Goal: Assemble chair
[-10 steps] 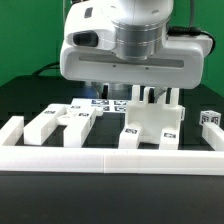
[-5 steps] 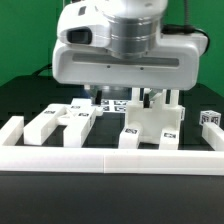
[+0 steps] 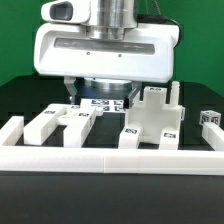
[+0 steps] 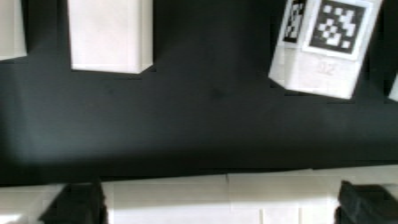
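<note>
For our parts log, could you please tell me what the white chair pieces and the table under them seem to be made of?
The chair pieces look like matte white plastic: even colour, no glare, crisp blocky edges. Their tags look like printed stickers, possibly paper. The table is matte black with no reflections; cloth or coated board, I cannot tell which.

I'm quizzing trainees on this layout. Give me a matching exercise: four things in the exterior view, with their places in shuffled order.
Things:
1. border rail
2. marker board
3. chair piece with upright posts
4. small tagged chair block

Places:
A. at the exterior view's far right edge
B. at the back, near the centre
C. across the front
D. to the exterior view's right of centre

Pairs: 1-C, 2-B, 3-D, 4-A.
</note>
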You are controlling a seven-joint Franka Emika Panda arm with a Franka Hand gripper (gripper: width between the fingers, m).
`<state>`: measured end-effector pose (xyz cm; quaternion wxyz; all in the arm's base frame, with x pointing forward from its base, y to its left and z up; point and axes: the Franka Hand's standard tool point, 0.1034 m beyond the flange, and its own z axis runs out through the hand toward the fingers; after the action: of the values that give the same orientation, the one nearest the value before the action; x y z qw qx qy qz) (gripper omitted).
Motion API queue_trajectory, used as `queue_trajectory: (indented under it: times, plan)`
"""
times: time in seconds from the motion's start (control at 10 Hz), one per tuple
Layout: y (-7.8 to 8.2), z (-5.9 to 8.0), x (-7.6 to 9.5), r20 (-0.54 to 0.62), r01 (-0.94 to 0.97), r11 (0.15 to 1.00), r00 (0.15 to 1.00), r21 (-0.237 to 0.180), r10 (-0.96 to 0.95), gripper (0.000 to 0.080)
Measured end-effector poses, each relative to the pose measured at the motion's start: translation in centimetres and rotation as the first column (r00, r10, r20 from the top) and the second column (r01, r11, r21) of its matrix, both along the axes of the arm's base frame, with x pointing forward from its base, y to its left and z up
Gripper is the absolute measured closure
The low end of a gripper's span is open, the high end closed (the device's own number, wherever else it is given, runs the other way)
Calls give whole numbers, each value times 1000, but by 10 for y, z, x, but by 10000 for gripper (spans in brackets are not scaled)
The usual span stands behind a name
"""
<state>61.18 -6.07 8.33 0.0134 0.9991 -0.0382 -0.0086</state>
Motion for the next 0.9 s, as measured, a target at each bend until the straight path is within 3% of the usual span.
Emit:
queue_trajectory:
  times: [0.2, 0.5, 0.7, 0.9]
  plan:
    - [-12, -1, -4, -3, -10, 1000, 1000, 5, 10, 151]
    - [-47, -18, -40, -20, 15, 1000, 1000, 9, -15, 151]
    - [-52, -27, -54, -32, 27, 1000, 999, 3, -27, 151]
    - [-52, -27, -53, -32, 26, 1000, 999, 2, -25, 151]
